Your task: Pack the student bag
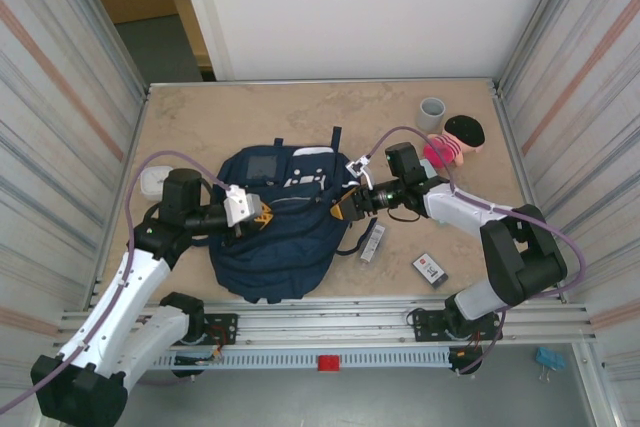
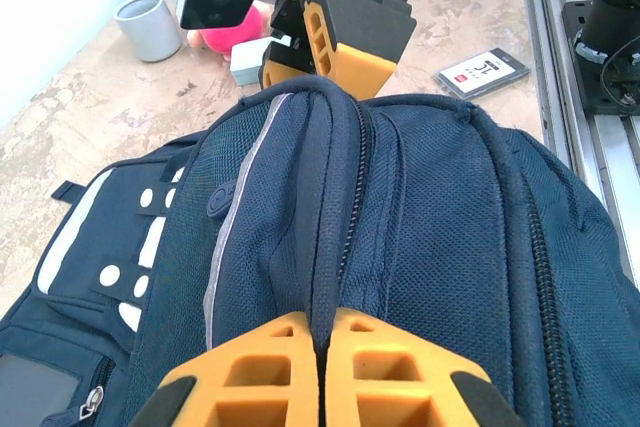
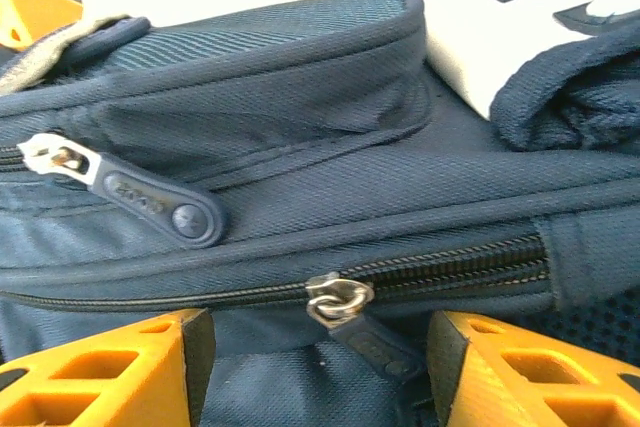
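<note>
Left gripper: your left gripper (image 2: 320, 339) is clamped tight on a raised ridge of fabric on the student bag (image 2: 430, 237), right beside a zip line.
Right gripper: your right gripper (image 3: 318, 352) has its jaws parted, one orange finger to each side of a metal zip slider (image 3: 338, 299) and its dark pull. Neither finger visibly presses on it, so it grips nothing.
Facing: from your left wrist camera the right gripper sits at the far edge of the bag, opposite your left one.
Second pull: a longer dark tab (image 3: 150, 205) lies flat on the upper zip, up and left of the slider.
Student bag: it lies flat on the table (image 1: 200, 117), mid-table between your two arms, white patches toward the far side.
Right of the bag: a small grey-white pack (image 1: 372, 242) just beside it, a dark card (image 1: 430, 268) farther right.
Far right: a grey cup (image 1: 431, 113) next to a plush doll (image 1: 455, 139).
Left: a white object (image 1: 155, 180) near your left arm.
</note>
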`<move>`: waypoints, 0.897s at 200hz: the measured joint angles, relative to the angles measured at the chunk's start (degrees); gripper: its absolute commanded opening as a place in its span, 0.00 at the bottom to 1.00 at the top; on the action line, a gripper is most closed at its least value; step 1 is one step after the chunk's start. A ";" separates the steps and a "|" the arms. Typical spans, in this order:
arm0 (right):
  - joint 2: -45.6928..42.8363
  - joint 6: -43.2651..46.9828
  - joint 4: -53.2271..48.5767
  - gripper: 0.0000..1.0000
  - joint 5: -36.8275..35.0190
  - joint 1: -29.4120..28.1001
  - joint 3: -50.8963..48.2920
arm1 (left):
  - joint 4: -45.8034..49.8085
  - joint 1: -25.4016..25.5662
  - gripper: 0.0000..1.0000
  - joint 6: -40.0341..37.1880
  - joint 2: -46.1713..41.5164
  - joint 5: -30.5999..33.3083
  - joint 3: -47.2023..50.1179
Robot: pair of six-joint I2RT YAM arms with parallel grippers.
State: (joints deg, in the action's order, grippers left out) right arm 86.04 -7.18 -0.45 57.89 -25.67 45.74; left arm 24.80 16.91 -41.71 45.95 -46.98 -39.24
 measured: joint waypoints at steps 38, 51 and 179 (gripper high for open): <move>0.02 0.02 0.63 0.29 -4.26 -0.20 -0.37 | -1.05 -0.09 0.00 0.63 0.00 -0.20 0.00; 0.02 -0.07 1.09 0.20 -5.33 -0.20 -0.79 | -1.07 -0.09 0.00 0.85 0.00 -0.20 0.00; -12.59 -1.38 -11.89 0.00 -9.51 -5.11 1.68 | -3.98 8.74 0.00 4.28 -2.54 21.55 0.59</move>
State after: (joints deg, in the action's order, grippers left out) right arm 73.45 -8.56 -12.34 48.38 -30.79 47.42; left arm 20.82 25.65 -37.43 43.42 -25.43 -38.65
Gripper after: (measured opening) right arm 0.075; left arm 0.063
